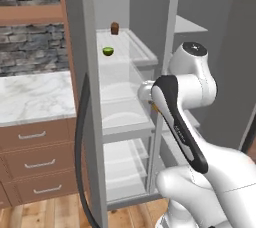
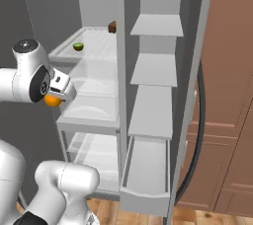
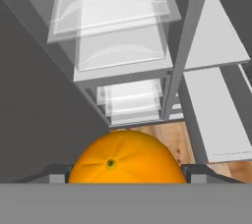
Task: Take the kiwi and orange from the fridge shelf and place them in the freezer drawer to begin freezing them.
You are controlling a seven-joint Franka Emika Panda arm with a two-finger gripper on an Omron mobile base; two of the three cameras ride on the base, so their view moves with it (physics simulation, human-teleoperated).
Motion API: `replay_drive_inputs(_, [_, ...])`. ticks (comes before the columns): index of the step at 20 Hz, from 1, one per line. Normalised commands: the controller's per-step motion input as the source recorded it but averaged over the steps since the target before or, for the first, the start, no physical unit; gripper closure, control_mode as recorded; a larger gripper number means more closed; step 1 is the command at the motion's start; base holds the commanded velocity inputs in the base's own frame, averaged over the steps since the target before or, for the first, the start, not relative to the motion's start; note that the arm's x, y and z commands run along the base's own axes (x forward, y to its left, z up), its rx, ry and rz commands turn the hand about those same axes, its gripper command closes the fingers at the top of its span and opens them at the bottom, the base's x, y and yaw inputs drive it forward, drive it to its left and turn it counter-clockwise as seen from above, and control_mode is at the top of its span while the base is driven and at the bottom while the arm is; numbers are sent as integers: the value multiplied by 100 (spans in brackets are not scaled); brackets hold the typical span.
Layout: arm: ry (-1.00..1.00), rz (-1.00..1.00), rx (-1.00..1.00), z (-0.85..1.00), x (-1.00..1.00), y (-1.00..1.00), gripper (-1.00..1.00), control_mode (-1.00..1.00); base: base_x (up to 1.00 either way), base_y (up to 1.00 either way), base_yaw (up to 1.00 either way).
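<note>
Jaws closed on the orange (image 3: 125,158): in the hand view it sits between the 2 dark finger tips, 1 on each side, stem dimple facing the camera. Gripper (image 2: 55,98) is held out in front of the open fridge, level with the middle shelves on the left side; in the right base view the orange (image 2: 51,100) peeks out under the white hand. In the left base view the hand is mostly hidden behind the arm's own forearm, only a sliver of orange (image 1: 154,106) showing at its edge.

Kiwi (image 1: 108,51) lies on the upper translucent shelf (image 1: 131,47), green face visible, near the shelf's front left part. Same kiwi (image 2: 78,47) in the right base view, well above and behind the gripper. A small brown cylinder (image 1: 114,28) stands upright further back on that shelf, apart from the kiwi.

Freezer drawer (image 2: 146,197) is pulled out at the bottom of the right-hand column, light grey, solid walls, below 3 flat grey shelves. It is lower than the gripper and off to its right. Wood floor (image 3: 170,137) shows under the fridge in the hand view.
</note>
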Motion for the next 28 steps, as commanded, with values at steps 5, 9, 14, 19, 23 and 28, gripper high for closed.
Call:
replay_drive_inputs(5, [0,0,0,0,0,0,100,100,-57,4,-22])
replay_drive_inputs(9, [0,0,0,0,0,0,100,-100,-14,0,-10])
replay_drive_inputs(14, [0,0,1,-7,0,-24,100,-100,0,0,0])
replay_drive_inputs(19, [9,-9,4,-25,0,-96,100,-100,0,0,0])
replay_drive_inputs(23, [34,-29,8,-45,25,-100,100,-100,0,0,0])
replay_drive_inputs(28, [37,-33,1,-59,37,-76,100,-100,0,0,0])
